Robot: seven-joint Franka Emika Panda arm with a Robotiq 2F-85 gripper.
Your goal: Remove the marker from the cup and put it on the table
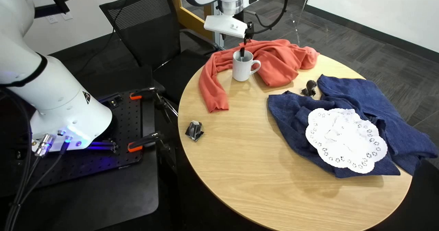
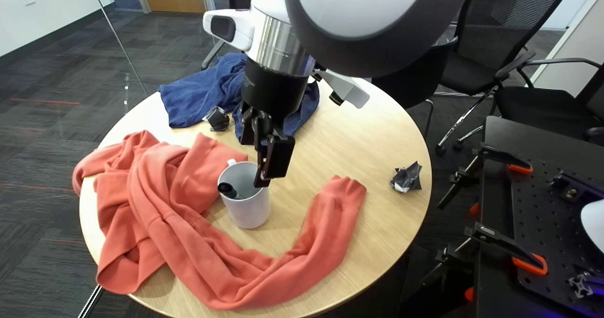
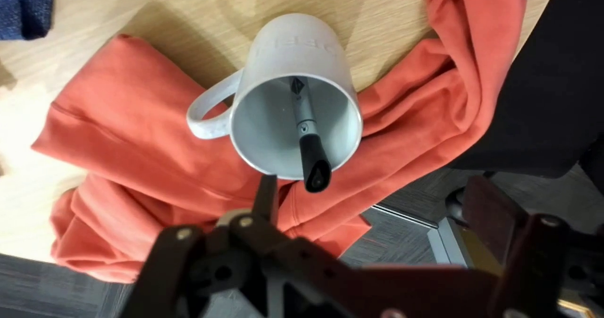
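Across a round counter (image 1: 243, 142), probably at the approach step: with the marker (image 3: 306, 128) leaning inside the mug (image 3: 295, 49), black end past the rim, and with fingers (image 3: 267, 195) spread wide, holding nothing. Next, seems to call for centring on that end, pinching, lifting clear. Mind the red cloth (image 1: 279, 64) beside the mug; set down between the crumpled black scrap (image 1: 194, 131) near the edge and the blue cloth (image 1: 377, 104), with seemingly ample room.
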